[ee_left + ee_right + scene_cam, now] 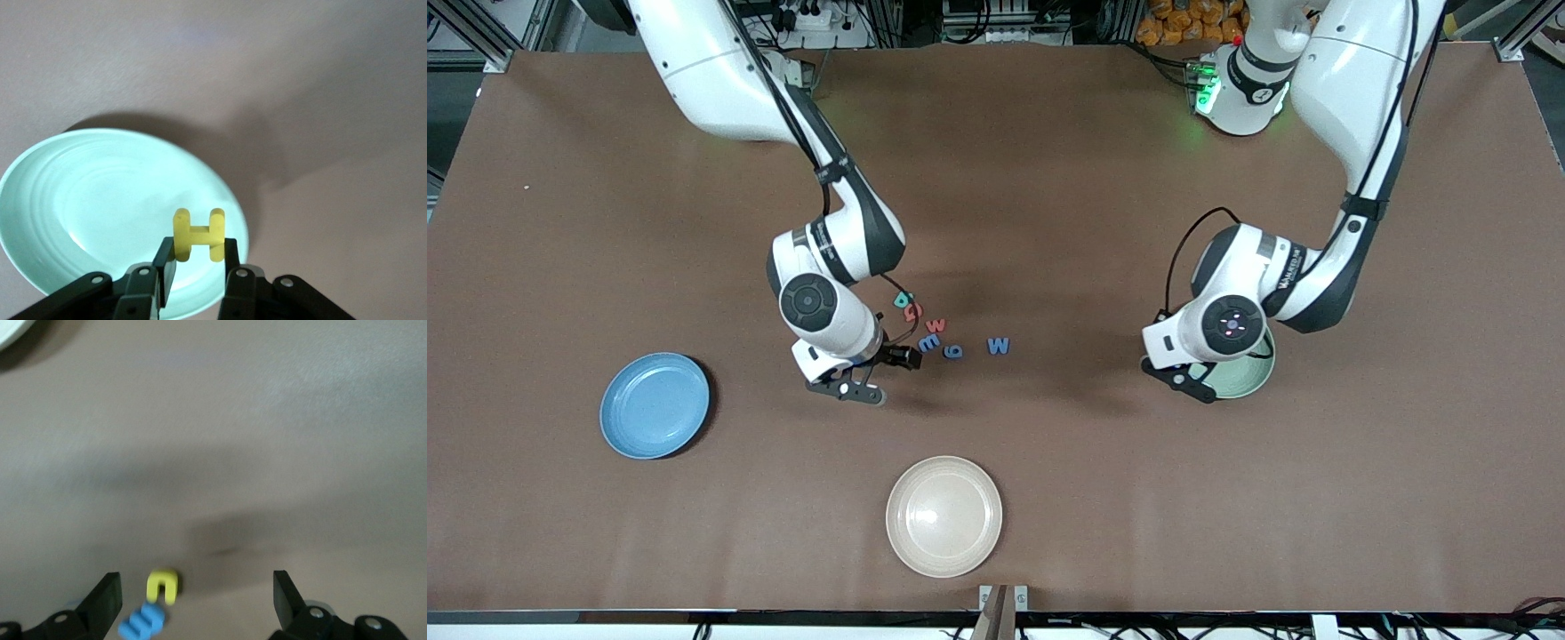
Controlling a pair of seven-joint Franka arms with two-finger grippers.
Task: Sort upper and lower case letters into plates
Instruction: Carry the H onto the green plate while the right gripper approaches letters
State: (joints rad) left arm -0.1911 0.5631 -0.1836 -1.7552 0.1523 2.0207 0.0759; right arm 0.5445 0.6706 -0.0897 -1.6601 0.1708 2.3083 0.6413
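My left gripper [198, 259] is shut on a yellow letter H [198, 233] and holds it upright over the pale mint plate [100, 207]. In the front view that gripper [1192, 380] hangs over the mint plate's [1252, 378] rim. My right gripper [193, 597] is open over bare table, with a yellow letter n [162, 585] and a blue letter m [142, 621] lying between its fingers. In the front view the right gripper [852, 387] is over the edge of a letter cluster: teal [904, 299], red [913, 311], red w [935, 326], blue m [929, 343], blue g [953, 352], blue W [998, 346]. The light blue plate [655, 404] holds nothing.
A cream-beige plate [943, 516] sits near the table's front edge, nearer the front camera than the letters. Brown table surface stretches between the plates.
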